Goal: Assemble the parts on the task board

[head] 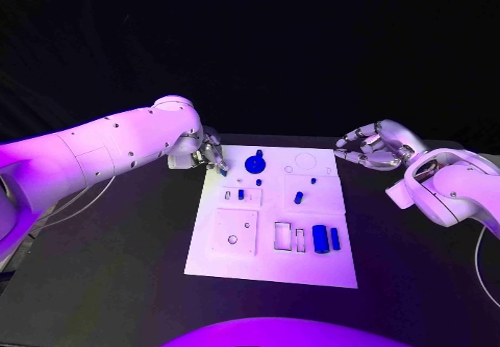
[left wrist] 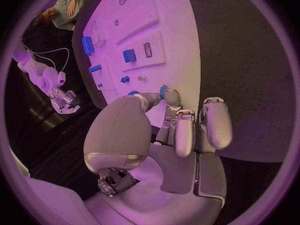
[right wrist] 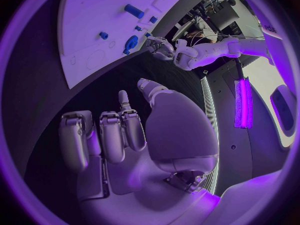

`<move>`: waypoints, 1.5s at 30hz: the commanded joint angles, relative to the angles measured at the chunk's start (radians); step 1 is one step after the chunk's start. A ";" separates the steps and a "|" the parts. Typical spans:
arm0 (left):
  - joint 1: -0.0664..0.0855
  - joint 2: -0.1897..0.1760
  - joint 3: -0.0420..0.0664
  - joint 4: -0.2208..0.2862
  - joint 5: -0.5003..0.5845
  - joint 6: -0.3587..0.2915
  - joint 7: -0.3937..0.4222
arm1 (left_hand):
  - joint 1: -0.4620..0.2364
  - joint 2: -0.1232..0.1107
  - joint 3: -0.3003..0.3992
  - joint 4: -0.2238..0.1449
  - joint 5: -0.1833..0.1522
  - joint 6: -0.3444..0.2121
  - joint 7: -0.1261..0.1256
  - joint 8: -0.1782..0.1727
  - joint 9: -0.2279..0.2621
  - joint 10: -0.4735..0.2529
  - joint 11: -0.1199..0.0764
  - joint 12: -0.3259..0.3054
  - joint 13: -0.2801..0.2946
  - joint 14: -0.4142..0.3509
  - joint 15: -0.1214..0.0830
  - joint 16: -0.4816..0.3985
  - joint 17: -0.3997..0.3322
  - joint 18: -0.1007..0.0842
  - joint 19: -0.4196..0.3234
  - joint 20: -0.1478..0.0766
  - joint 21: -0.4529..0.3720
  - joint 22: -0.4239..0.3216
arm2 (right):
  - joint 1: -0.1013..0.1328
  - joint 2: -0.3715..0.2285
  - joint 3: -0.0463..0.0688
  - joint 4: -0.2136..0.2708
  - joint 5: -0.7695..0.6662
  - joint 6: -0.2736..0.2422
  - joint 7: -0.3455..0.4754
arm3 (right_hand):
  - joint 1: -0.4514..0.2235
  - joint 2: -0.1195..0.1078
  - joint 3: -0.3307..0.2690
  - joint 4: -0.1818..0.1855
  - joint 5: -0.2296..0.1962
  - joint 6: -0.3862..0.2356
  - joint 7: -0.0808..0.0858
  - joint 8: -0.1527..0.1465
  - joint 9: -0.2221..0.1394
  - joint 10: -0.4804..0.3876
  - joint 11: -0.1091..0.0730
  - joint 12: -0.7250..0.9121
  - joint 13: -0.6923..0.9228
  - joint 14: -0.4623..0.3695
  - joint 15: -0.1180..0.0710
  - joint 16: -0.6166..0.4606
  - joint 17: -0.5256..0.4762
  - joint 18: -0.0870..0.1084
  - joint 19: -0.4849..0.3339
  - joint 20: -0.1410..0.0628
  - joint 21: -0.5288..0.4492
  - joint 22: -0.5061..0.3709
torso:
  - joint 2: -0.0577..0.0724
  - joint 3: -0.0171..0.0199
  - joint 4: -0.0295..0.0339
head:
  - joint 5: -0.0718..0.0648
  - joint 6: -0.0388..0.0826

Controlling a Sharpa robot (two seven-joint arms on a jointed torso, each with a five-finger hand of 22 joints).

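The white task board [head: 273,264] lies mid-table. On it are a round blue part [head: 255,164], small blue pegs [head: 298,196], and two blue cylinders [head: 321,238] by empty slots [head: 283,236]. My left hand [head: 209,155] hovers at the board's far left corner and pinches a small blue part [left wrist: 163,91] between thumb and a finger. My right hand [head: 373,150] hangs off the board's far right corner, its fingers [right wrist: 110,135] loosely bent and apart, holding nothing. The board [right wrist: 87,15] and the round blue part [right wrist: 131,43] lie ahead of it.
A raised square plate [head: 235,231] with a small hole sits at the board's near left. Black table [head: 104,275] surrounds the board on all sides. The right wrist view shows my left hand [right wrist: 159,46] across the board.
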 commanded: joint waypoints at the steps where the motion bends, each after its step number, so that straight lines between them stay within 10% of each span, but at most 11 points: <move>1: 0.000 -0.010 0.000 0.014 0.036 -0.031 0.014 | -0.014 -0.013 0.159 -0.145 0.008 -0.004 -0.002 0.011 0.004 0.013 0.000 0.003 0.003 0.091 -0.003 0.001 0.230 -0.003 0.002 0.000 0.006 0.002 | -0.001 0.000 0.000 0.001 -0.004 0.011 0.009 | -0.008 0.002 0.000 0.006 0.005 -0.001 -0.003 0.006 0.001 -0.004 -0.006 -0.003 0.136 0.074 -0.007 -0.005 0.128 0.008 0.072 -0.006 -0.004 0.233 | -0.001 0.0008 0.0012 | 0.002 0.002; 14: 0.001 -0.153 0.005 0.221 0.168 -0.195 0.069 | -0.066 -0.069 0.267 -0.204 0.050 0.038 -0.016 0.033 0.013 0.072 -0.013 0.040 0.050 0.091 -0.015 -0.002 0.227 -0.008 0.014 -0.011 0.024 0.028 | -0.001 -0.006 0.000 0.004 -0.004 0.009 0.009 | -0.008 0.002 0.000 0.007 0.005 -0.001 -0.003 0.006 0.001 -0.003 -0.006 -0.003 0.136 0.074 -0.007 -0.006 0.127 0.008 0.072 -0.006 -0.003 0.233 | -0.001 0.0006 0.0020 | 0.010 0.003; 25: -0.018 -0.238 0.006 0.363 0.067 -0.269 0.123 | -0.077 -0.083 0.283 -0.214 0.067 0.054 -0.021 0.032 0.010 0.092 -0.018 0.052 0.069 0.092 -0.019 0.001 0.231 -0.012 0.023 -0.016 0.037 0.047 | -0.001 -0.009 0.000 0.005 -0.003 0.007 0.009 | -0.009 0.002 0.000 0.007 0.005 -0.001 -0.003 0.006 0.001 -0.003 -0.006 -0.003 0.137 0.073 -0.007 -0.006 0.127 0.008 0.072 -0.006 -0.004 0.233 | -0.001 -0.0008 0.0019 | 0.014 0.001; 45: -0.076 -0.243 0.002 0.393 -0.061 -0.202 0.142 | -0.080 -0.092 0.289 -0.221 0.072 0.063 -0.023 0.029 0.007 0.102 -0.021 0.059 0.080 0.093 -0.021 0.003 0.233 -0.012 0.025 -0.018 0.039 0.050 | -0.001 -0.010 0.000 0.004 -0.003 0.007 0.011 | -0.009 0.002 0.000 0.007 0.005 -0.001 -0.003 0.006 0.001 -0.003 -0.006 -0.003 0.137 0.073 -0.007 -0.006 0.127 0.008 0.072 -0.006 -0.004 0.233 | 0.000 -0.0005 0.0005 | 0.015 -0.005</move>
